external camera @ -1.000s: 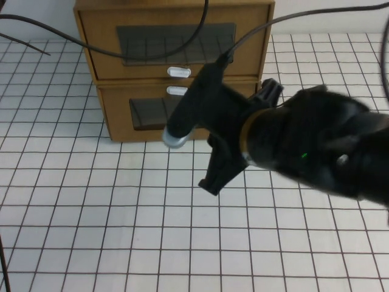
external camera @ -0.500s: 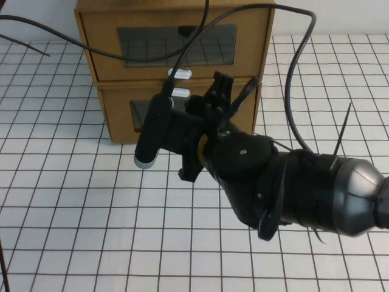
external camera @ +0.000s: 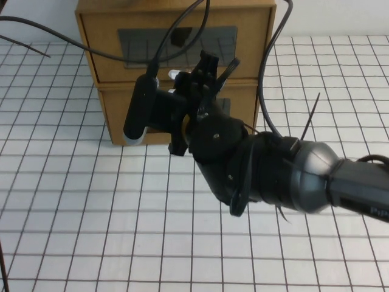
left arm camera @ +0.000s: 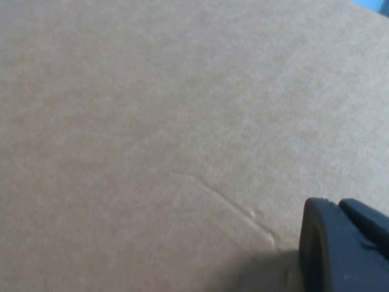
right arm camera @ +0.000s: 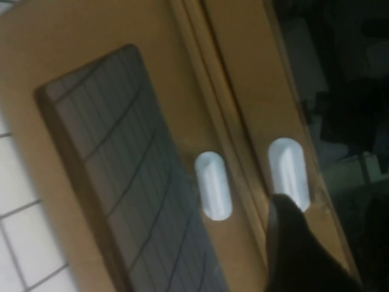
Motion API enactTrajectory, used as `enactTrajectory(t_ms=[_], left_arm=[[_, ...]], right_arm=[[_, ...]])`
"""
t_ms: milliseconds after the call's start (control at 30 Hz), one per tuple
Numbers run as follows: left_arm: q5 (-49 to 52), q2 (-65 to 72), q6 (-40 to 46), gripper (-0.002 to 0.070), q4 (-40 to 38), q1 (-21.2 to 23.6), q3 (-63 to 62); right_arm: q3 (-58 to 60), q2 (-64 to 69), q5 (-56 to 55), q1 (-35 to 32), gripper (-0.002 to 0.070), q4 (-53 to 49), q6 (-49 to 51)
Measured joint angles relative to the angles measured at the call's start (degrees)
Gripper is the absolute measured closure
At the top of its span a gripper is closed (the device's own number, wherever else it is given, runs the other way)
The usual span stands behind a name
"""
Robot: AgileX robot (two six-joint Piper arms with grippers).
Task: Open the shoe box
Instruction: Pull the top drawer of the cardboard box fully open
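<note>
The shoe box (external camera: pixel 103 36) is a brown cardboard unit with two drawers stacked at the back of the table, each with a dark window and a white handle. My right gripper (external camera: pixel 216 67) is open and hovers right in front of the drawer fronts, near the upper handle (external camera: pixel 175 74). In the right wrist view both handles show, one (right arm camera: pixel 213 185) beside a window (right arm camera: pixel 115 176) and the other (right arm camera: pixel 289 167) partly covered by one dark fingertip (right arm camera: pixel 289 225). Part of my left gripper (left arm camera: pixel 346 249) lies against plain cardboard (left arm camera: pixel 152 121); it is out of the high view.
The table is white with a black grid (external camera: pixel 91 213). Black cables (external camera: pixel 73 39) run across the box's front and over the arm. My bulky right arm (external camera: pixel 273 170) covers the middle right of the table and hides part of the lower drawer.
My right arm has swung left and reached forward to the drawer fronts, and its gripper has gone from shut to open. The box has not moved.
</note>
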Motion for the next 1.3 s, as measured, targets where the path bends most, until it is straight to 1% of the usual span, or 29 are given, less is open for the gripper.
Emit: enactTrajectory(t_ms=[200,533,800,1067,1300], left_arm=[[0.23,0.0,-0.64,0.0677,0.0,0.0,0.0],[1.89,-0.21,-2.17,0.0677,0.61,0.0,-0.02],[1.89,-0.21,-2.59,0.0677,0.83,0.0,-0.12],[1.89,-0.21,-2.81,0.0677,0.83,0.0,-0.12],[1.89,-0.21,-2.81,0.0677,0.83,0.0,-0.12]], right_arm=[[-1.48,1.11,-0.65,-1.73,0.0444,-0.05,-0.62],[-1.71,1.23,-7.64,-3.38,0.0444,-0.31,-0.62],[-1.9,2.52,-7.98,-4.1,0.0444,-0.58,-0.82],[-6.05,6.15,-7.98,-4.98,0.0444,-0.68,-0.82],[-6.82,7.51,-6.94,-4.98,0.0444,-0.68,-3.4]])
